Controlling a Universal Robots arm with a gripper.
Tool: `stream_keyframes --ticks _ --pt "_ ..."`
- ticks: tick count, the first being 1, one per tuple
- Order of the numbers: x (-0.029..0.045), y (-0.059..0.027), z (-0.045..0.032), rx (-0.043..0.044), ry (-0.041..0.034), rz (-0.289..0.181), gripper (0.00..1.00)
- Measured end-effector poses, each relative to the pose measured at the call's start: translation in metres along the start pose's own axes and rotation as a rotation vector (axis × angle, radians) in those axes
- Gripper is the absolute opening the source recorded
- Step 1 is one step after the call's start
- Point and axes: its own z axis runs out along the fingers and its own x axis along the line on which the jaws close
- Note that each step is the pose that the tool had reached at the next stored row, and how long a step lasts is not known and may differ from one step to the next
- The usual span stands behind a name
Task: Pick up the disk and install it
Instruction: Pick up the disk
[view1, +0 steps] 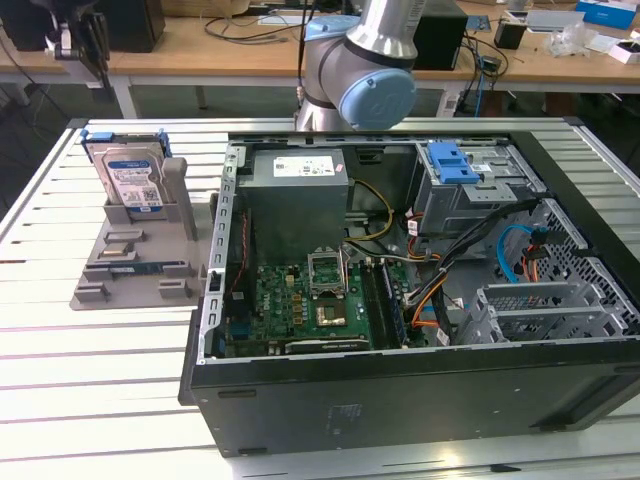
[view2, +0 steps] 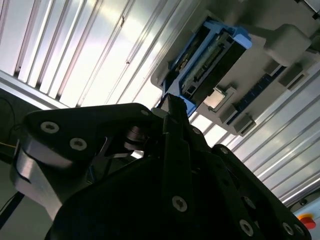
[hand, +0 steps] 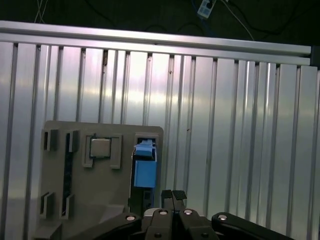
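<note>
The silver, blue-framed rectangular metal disk (view1: 133, 178) stands on edge in a grey plastic holder (view1: 130, 268) at the exterior view's upper left, apart from the black gripper (hand: 173, 196), whose fingers (hand: 179, 195) sit together and empty; descending so, they would likely strike the disk's rim and tip it instead of straddling it.

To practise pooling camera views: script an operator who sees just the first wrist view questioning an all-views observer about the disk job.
Operator: Can you see the disk's label?
Observer: Yes; in the exterior view the disk stands upright in its grey holder, label facing that camera.
Operator: Where's the computer?
Observer: The open computer case lies on its side at the exterior view's right of the holder.
</note>
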Motion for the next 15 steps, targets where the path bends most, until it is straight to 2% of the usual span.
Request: stream_keyframes --ticks 6,7,9,11,13,14,15 --pt "0.0155 0.0011 0.0000 -0.0013 0.0165 0.000 0.11" --pt "0.0243 0.0017 0.0004 -0.0015 0.0242 0.000 0.11" --pt "0.0249 0.0018 0.0003 -0.0018 0.0243 0.001 0.11" --pt "0.0256 0.0018 0.0003 -0.0018 0.0244 0.001 0.35" --pt "0.0262 0.0019 0.0003 -0.0017 0.0244 0.001 0.48" --pt "0.0265 0.0019 0.0003 -0.0018 0.0243 0.001 0.49" --pt "0.0267 0.0019 0.0003 -0.0017 0.0243 0.001 0.62"
